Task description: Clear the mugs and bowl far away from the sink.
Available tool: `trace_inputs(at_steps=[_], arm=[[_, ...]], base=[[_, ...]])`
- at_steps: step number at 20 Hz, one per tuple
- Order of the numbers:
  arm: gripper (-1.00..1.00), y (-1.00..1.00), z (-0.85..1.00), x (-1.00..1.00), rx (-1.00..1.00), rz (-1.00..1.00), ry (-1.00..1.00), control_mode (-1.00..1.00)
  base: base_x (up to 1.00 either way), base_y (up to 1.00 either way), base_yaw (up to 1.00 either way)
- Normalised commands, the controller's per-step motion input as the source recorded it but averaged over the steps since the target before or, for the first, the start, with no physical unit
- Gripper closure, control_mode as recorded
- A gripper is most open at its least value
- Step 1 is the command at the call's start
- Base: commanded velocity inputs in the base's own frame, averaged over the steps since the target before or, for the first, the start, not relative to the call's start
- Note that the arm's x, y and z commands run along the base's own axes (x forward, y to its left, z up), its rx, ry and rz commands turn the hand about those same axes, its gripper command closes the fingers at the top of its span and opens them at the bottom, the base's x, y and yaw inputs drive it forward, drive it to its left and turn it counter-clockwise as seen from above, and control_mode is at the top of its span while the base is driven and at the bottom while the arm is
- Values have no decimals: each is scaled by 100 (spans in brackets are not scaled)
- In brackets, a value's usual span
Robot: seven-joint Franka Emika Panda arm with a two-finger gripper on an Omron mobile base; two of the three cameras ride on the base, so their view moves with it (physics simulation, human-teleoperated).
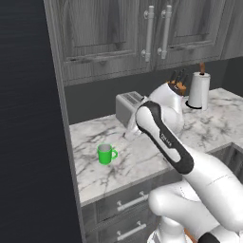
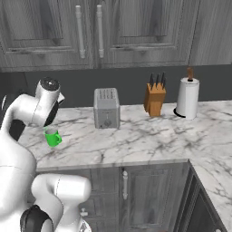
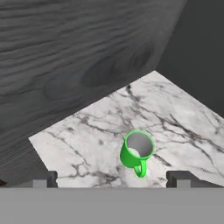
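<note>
Gripper (image 3: 111, 179) is seen spread wide and empty above the marble counter (image 3: 175, 113), the upright green mug (image 3: 136, 152) standing left of the toaster (image 2: 106, 108), just ahead between the fingertips, handle turned toward them.

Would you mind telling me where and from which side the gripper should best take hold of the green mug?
Grip the green mug by its rim wall, coming down from above. It stands upright with its mouth open, apart from other things on the marble counter. The open gripper should probably straddle the wall away from the handle.
</note>
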Motion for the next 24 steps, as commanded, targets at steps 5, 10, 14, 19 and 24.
trace_inputs(at_steps=[5,10,14,19,24], arm=[[-100,17,33,-55,-10,-56,0,-100],[-100,14,0,-14,-7,-54,0,-100],[-100,-29,19,0,4,-28,0,-100],[-100,-84,24,0,17,-5,0,-100],[-100,-41,-1,0,7,0,0,100]], base=[[0,0,0],[0,0,0],[0,0,0],[0,0,0],[0,0,0]])
